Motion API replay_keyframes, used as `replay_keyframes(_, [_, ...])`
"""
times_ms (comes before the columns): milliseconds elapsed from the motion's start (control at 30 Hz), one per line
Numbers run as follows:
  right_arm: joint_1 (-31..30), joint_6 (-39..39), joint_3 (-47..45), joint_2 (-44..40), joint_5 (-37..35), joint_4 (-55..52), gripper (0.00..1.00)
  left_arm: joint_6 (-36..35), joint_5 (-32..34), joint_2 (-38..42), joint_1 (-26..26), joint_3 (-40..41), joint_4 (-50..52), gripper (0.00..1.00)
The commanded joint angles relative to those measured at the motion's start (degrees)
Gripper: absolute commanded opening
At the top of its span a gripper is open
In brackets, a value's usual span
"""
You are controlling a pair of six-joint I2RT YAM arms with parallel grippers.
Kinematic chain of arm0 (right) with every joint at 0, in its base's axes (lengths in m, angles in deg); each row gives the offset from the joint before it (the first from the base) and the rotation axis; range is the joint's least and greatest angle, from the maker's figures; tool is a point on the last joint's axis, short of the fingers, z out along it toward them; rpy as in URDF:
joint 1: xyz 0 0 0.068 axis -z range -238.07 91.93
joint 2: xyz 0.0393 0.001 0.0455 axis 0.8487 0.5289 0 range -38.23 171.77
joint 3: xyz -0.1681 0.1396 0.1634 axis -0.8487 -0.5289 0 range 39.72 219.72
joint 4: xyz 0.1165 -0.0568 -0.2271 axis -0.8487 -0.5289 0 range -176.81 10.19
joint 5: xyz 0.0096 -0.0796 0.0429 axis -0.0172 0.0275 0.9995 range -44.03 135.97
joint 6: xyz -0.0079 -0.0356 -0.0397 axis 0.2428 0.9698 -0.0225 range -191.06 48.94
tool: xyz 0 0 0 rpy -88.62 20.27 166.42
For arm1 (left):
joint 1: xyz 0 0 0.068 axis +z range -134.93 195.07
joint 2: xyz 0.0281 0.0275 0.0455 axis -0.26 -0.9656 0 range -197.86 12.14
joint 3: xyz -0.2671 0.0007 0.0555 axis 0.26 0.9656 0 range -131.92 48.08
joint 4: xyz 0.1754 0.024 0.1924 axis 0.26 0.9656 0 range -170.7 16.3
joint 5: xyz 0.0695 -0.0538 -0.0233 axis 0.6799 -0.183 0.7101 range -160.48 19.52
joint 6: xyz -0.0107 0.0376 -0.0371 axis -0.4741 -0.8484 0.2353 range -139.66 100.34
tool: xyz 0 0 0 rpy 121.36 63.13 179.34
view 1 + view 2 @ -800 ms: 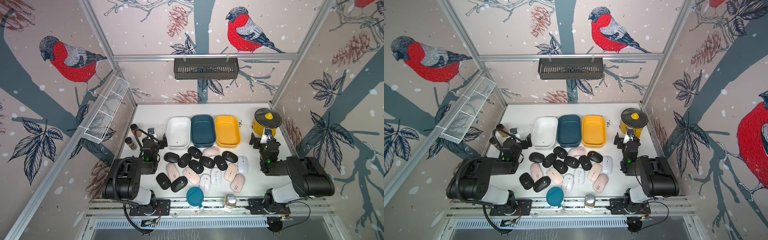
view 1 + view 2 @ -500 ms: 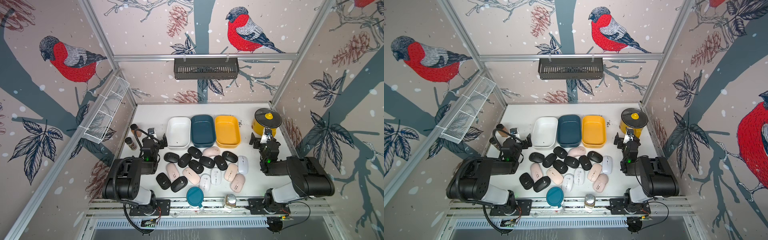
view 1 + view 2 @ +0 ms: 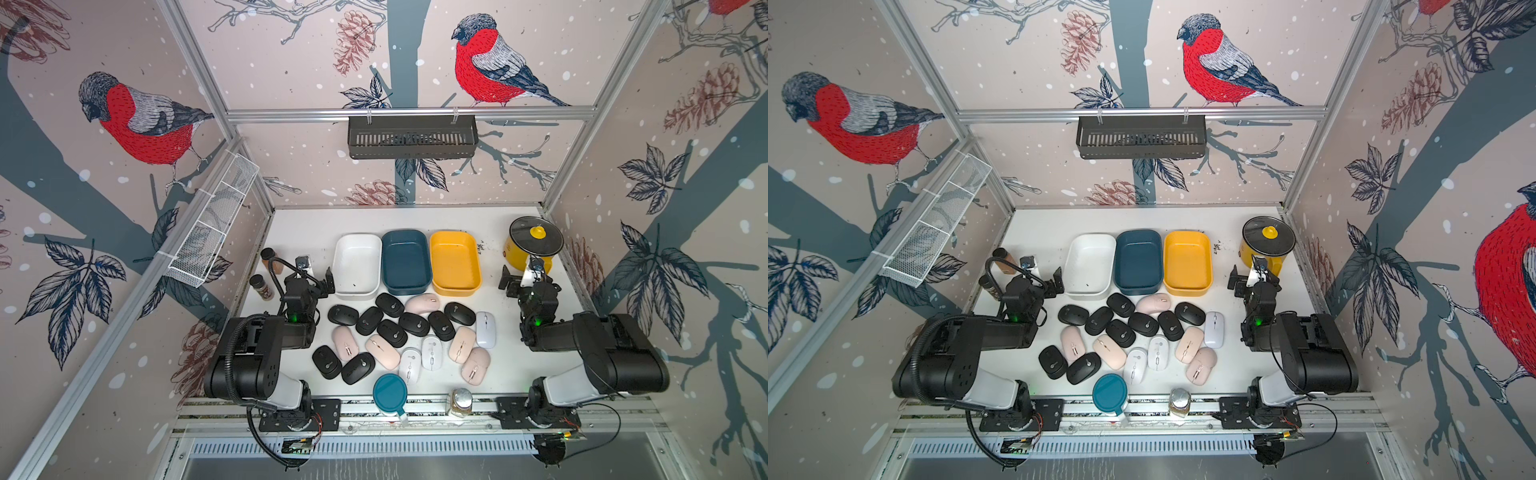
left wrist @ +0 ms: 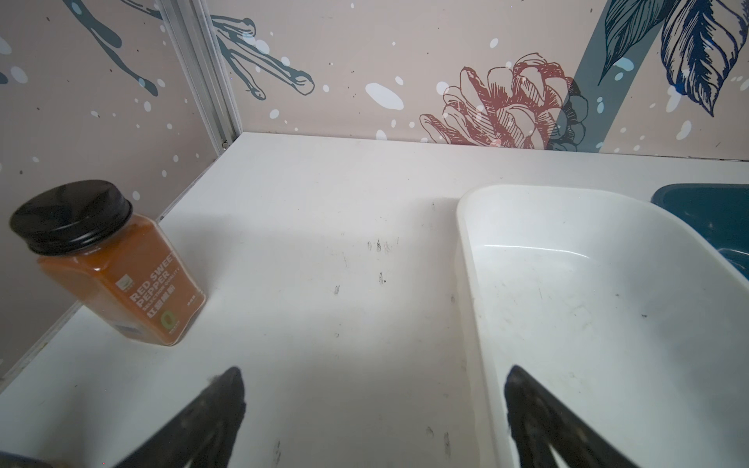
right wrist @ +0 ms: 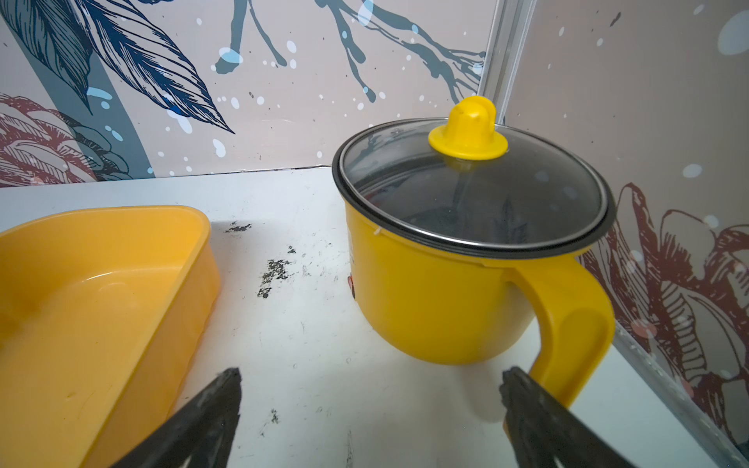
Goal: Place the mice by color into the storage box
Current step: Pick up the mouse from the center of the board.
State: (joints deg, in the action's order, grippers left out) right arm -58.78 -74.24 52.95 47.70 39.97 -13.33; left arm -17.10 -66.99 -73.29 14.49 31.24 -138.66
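Mice (image 3: 414,324) piled on table (image 3: 505,357), seen only in both top views; left tool (image 4: 373,372) spread beside white box (image 4: 466,251), right tool (image 5: 371,375) spread near yellow pot (image 5: 425,316), both empty.

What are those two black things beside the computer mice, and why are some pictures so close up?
They are two robot arms. Each ends in a gripper, a pincer with two fingers. Two pictures look down on the whole table. The close-up ones come from cameras on the wrists: the left gripper faces a spice jar and the white box; the right gripper faces the yellow box and a yellow pot. Between the arms lie black, pink and white mice. A blue box stands between the other two. All three boxes are empty, and both grippers are open, holding nothing.
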Motion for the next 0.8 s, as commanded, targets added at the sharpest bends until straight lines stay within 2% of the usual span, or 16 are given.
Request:
replay_keyframes(0, [0.2, -0.7, 0.2, 0.1, 0.1, 2.1, 1.0, -0.5, 0.0, 0.0, 0.1, -0.3, -3.2, 0.99])
replay_keyframes(400, [0.4, -1.0, 0.4, 0.1, -0.2, 1.9, 1.0, -0.4, -0.2, 0.1, 0.2, -0.3, -3.2, 0.98])
replay_keyframes(467, [0.2, -1.3, 0.3, -0.1, -1.7, 2.7, 0.96, -1.6, -0.5, 0.4, 0.2, -0.1, -4.1, 0.96])
replay_keyframes(500, [-0.1, -1.9, 0.9, -1.0, -5.2, 2.3, 0.94, -2.3, 1.1, 1.2, 0.2, -0.3, -4.8, 0.86])
replay_keyframes(600, [-1.7, -4.9, 7.5, -8.3, -14.5, -16.8, 0.91, 2.6, 8.3, 7.7, -0.3, -4.5, 9.7, 0.79])
replay_keyframes(667, [-2.6, -9.5, 13.4, -12.5, -17.2, -31.0, 0.87, 4.4, 12.8, 11.4, -1.8, -6.4, 15.9, 0.75])
replay_keyframes(700, [-3.6, -10.8, 15.5, -13.8, -18.5, -35.7, 0.85, 7.2, 16.1, 13.0, -3.0, -7.3, 18.9, 0.75])
replay_keyframes(767, [-7.8, -10.8, 17.4, -17.8, -22.6, -40.2, 0.84, 10.6, 16.2, 15.4, -5.2, -10.0, 24.9, 0.74])
